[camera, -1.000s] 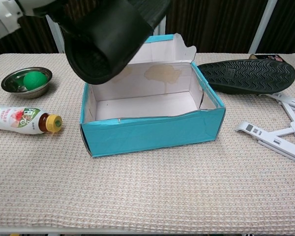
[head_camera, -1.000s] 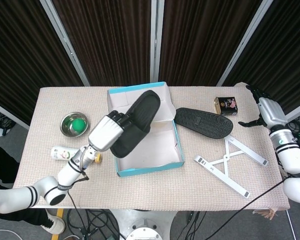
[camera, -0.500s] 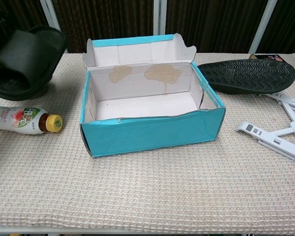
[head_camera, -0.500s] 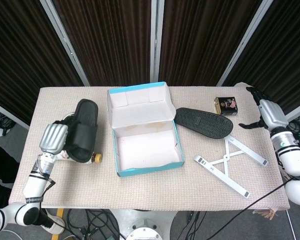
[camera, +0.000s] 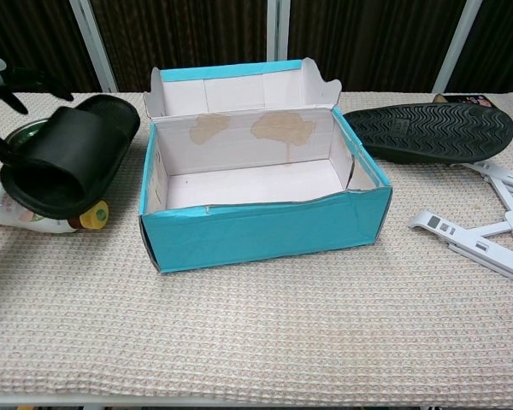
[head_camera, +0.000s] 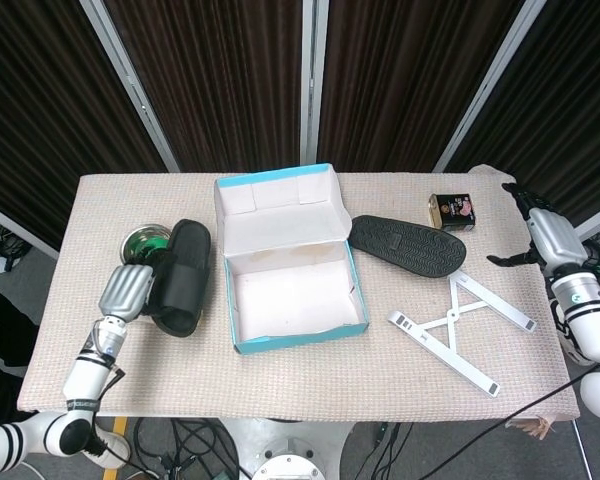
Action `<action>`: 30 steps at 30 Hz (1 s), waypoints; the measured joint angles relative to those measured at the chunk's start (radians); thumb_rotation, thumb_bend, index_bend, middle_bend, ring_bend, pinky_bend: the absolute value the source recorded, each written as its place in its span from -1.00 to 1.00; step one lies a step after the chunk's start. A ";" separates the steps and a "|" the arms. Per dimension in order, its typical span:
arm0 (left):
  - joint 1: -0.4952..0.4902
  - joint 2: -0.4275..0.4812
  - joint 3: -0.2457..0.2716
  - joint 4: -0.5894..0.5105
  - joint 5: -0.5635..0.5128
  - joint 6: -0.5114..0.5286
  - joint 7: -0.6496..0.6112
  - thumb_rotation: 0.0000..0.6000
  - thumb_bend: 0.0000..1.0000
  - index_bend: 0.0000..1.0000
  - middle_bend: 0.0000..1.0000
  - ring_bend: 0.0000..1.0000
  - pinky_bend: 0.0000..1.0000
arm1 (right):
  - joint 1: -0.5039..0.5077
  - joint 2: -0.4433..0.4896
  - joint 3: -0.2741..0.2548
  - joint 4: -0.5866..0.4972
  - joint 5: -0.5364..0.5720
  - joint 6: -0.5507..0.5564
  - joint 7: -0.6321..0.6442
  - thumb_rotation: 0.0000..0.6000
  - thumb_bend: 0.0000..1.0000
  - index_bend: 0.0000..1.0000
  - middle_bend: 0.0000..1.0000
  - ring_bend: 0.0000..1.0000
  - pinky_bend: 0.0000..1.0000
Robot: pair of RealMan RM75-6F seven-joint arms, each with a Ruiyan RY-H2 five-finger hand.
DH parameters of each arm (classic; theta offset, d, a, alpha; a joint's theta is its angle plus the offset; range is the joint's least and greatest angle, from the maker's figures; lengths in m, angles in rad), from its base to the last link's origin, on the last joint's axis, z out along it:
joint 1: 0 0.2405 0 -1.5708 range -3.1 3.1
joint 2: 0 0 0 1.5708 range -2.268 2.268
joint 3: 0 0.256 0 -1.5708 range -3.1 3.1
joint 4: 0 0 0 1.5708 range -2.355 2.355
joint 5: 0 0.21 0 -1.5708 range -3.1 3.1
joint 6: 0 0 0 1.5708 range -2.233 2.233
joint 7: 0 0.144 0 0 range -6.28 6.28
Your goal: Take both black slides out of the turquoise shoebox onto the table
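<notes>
My left hand [head_camera: 130, 291], fingers spread open, lets go of the second slide [head_camera: 178, 277] left of the emptied shoebox [head_camera: 292, 262]; right hand [head_camera: 543, 233] idles, fingers spread.

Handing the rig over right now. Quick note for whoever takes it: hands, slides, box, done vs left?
Left hand: open, letting go of the second black slide left of the turquoise shoebox, over the bottle and beside the steel bowl; whether it rests on anything is unclear.
Right hand: open, holds nothing, off the table's right edge.
First black slide: sole up on the table, right of the box.
Done: box is empty.
Left: finish letting go of the second slide.
</notes>
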 measured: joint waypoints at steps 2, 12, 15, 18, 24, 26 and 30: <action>0.005 0.007 -0.007 -0.013 -0.004 0.006 0.002 1.00 -1.00 -0.79 -0.99 -1.00 -0.76 | -0.011 0.004 -0.007 -0.003 -0.012 0.009 0.007 1.00 -1.00 -1.00 -1.00 -1.00 -1.00; 0.089 0.093 -0.018 -0.063 0.027 0.129 -0.009 1.00 -1.00 -0.72 -0.72 -0.98 -0.77 | -0.084 0.005 -0.060 -0.027 -0.160 0.136 0.049 1.00 -0.84 -1.00 -1.00 -1.00 -1.00; 0.151 0.133 -0.010 -0.068 0.038 0.207 -0.009 1.00 -1.00 -0.65 -0.64 -0.90 -0.76 | -0.129 -0.006 -0.088 -0.029 -0.230 0.239 0.061 1.00 -0.80 -1.00 -1.00 -1.00 -1.00; 0.224 0.168 0.010 -0.066 0.050 0.286 0.002 1.00 -1.00 -0.65 -0.63 -0.90 -0.75 | -0.187 -0.026 -0.120 -0.024 -0.295 0.364 0.075 1.00 -0.80 -1.00 -1.00 -1.00 -1.00; 0.374 0.196 0.093 -0.046 0.116 0.428 0.004 1.00 -1.00 -0.65 -0.63 -0.90 -0.75 | -0.322 -0.085 -0.184 -0.001 -0.384 0.592 0.085 1.00 -0.80 -1.00 -1.00 -1.00 -1.00; 0.415 0.200 0.120 -0.041 0.147 0.462 -0.002 1.00 -1.00 -0.65 -0.63 -0.90 -0.75 | -0.367 -0.104 -0.203 0.004 -0.397 0.649 0.076 1.00 -0.80 -1.00 -1.00 -1.00 -1.00; 0.497 0.203 0.166 -0.041 0.196 0.521 -0.014 1.00 -1.00 -0.64 -0.63 -0.90 -0.75 | -0.426 -0.115 -0.236 -0.002 -0.410 0.703 0.064 1.00 -0.80 -1.00 -1.00 -1.00 -1.00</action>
